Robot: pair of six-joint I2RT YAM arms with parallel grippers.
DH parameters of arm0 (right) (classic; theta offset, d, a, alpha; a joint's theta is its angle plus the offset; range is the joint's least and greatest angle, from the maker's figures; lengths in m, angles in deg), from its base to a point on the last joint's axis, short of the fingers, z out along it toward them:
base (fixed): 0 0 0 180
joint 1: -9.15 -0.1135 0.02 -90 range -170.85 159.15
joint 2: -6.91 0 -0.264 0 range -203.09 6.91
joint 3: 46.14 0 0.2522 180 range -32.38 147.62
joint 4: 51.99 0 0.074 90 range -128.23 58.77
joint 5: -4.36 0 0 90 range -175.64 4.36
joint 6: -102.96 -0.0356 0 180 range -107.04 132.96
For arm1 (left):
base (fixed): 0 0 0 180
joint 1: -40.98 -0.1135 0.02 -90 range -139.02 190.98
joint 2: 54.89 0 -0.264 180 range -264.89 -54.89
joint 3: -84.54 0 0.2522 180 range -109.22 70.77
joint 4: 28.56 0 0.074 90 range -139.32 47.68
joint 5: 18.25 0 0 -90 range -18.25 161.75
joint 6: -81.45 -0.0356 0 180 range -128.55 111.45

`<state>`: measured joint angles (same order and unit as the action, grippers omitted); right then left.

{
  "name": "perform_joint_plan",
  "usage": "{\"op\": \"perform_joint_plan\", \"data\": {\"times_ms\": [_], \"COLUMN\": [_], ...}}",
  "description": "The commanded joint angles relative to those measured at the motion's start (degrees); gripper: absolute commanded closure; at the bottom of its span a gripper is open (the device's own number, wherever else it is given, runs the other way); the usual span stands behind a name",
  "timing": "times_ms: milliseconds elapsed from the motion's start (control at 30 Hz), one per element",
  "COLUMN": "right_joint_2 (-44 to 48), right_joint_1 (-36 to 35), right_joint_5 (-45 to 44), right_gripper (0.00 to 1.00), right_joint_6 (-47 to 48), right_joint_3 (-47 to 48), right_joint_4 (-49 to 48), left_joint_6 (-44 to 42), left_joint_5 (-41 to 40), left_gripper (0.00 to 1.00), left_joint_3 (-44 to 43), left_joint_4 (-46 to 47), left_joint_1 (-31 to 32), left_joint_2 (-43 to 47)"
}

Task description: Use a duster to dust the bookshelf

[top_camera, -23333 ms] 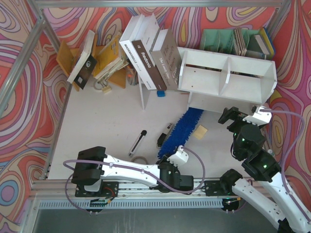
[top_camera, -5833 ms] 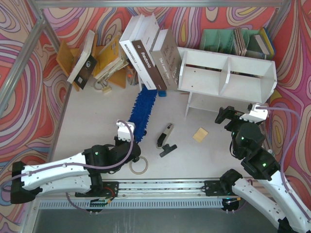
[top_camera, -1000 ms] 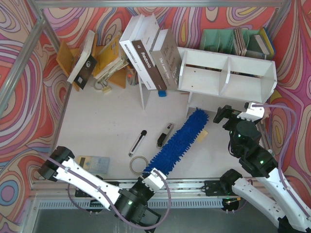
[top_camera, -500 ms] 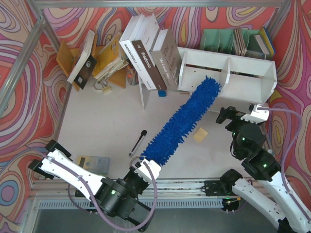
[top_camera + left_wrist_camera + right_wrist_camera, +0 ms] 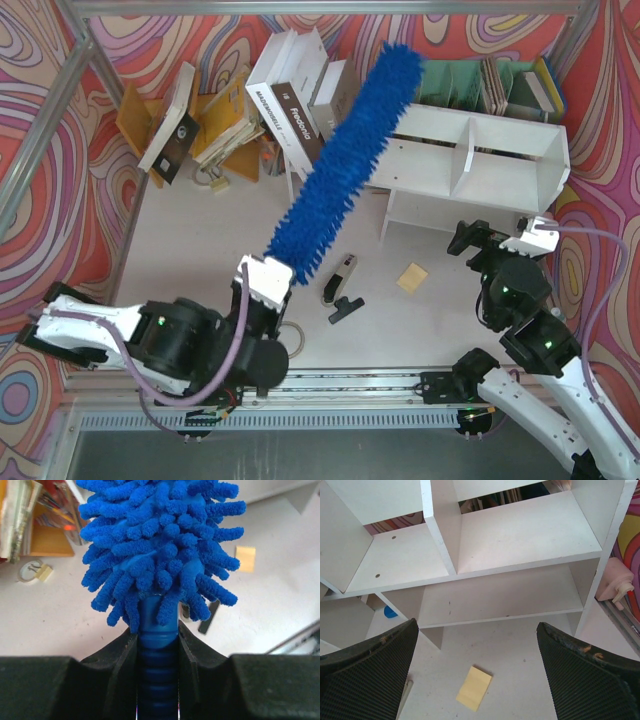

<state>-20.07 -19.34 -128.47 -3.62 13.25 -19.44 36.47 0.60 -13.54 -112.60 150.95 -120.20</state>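
Observation:
The blue fluffy duster (image 5: 340, 160) slants up from the table's left-middle, its tip over the bookshelf's left top corner. My left gripper (image 5: 268, 282) is shut on its slim blue handle (image 5: 157, 655); the shaggy head (image 5: 160, 545) fills the left wrist view. The white bookshelf (image 5: 470, 165) stands at the back right, upper tier split by a divider; it also shows in the right wrist view (image 5: 520, 535). My right gripper (image 5: 470, 240) is open and empty, just in front of the shelf's lower tier; its black fingers (image 5: 365, 675) frame that view.
Leaning books (image 5: 300, 100) and a thin white upright panel (image 5: 293, 195) stand at the back left. A green file organiser (image 5: 470, 82) sits behind the shelf. A yellow note pad (image 5: 411, 277), a black-and-silver tool (image 5: 337, 283) and a tape ring (image 5: 287, 335) lie on the table.
My left arm has swung left and raised the duster; its head has moved from in front of the shelf's left compartment up over the shelf's top left corner. The right arm has barely moved.

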Motion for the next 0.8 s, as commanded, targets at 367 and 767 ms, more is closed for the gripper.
{"op": "perform_joint_plan", "data": {"times_ms": [367, 767], "right_joint_2": [-0.71, -1.64], "right_joint_1": [0.03, 0.1], "right_joint_5": [-0.48, 0.33], "right_gripper": [0.11, 0.1], "right_joint_6": [0.19, 0.15], "right_joint_3": [-0.27, -0.27], "right_joint_4": [-0.33, -0.5], "left_joint_6": [-30.82, -17.92], "left_joint_5": [-3.04, -6.89], "left_gripper": [1.0, 1.0], "left_joint_3": [-27.19, -24.5], "left_joint_4": [9.42, -0.73], "left_joint_1": [-14.99, -19.25], "left_joint_2": [-8.02, 3.9]}}
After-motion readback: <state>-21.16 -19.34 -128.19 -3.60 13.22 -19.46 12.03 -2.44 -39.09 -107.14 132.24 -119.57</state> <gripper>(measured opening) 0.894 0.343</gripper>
